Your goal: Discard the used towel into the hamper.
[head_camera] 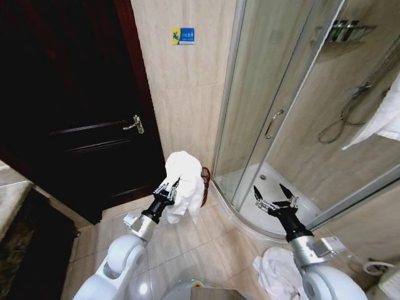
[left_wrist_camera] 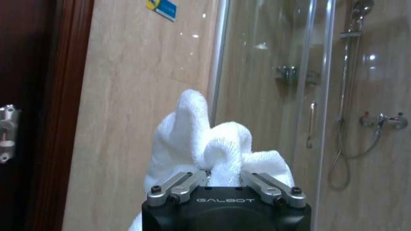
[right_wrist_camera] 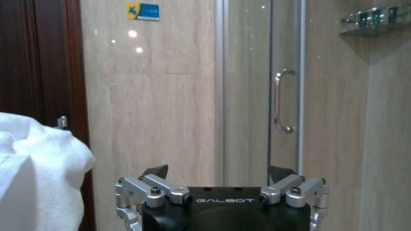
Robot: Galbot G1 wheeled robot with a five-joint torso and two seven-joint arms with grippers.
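My left gripper [head_camera: 170,185] is shut on the white used towel [head_camera: 185,181], which bunches above the fingers and hangs down in folds. The wrist view shows the towel [left_wrist_camera: 205,149] pinched between the closed fingers [left_wrist_camera: 176,185]. Just behind the hanging towel, against the wall by the shower frame, a sliver of the dark red-brown wire hamper [head_camera: 205,182] shows, mostly hidden by the towel. My right gripper [head_camera: 275,195] is held open and empty in front of the shower door, well to the right of the hamper. The towel's edge [right_wrist_camera: 38,173] also shows in the right wrist view.
A dark wooden door [head_camera: 75,106] stands to the left, a tiled wall [head_camera: 187,87] straight ahead, and a curved glass shower enclosure [head_camera: 281,112] to the right. Another white towel [head_camera: 275,272] lies crumpled on the floor near my right arm.
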